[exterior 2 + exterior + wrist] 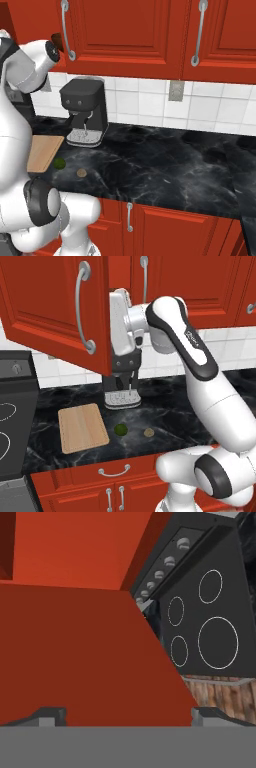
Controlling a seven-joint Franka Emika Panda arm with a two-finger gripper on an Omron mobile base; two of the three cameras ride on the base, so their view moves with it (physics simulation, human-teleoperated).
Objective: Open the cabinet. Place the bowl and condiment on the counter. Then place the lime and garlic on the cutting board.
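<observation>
Fingers (125, 377) gape wide, empty, pointing left at the cabinet door (55, 306), which is swung outward; arm bent high.

My arm (200, 386) climbs from its base at the lower right of the left base view, bends at a dark elbow joint, then runs up and to the left to the wrist. My hand reaches off the wrist pointing left, and my gripper (125, 387) sits to the left of it. In the hand view my two dark fingertips (50, 716) stand far apart, jaws spread wide, nothing gripped between them.
</observation>
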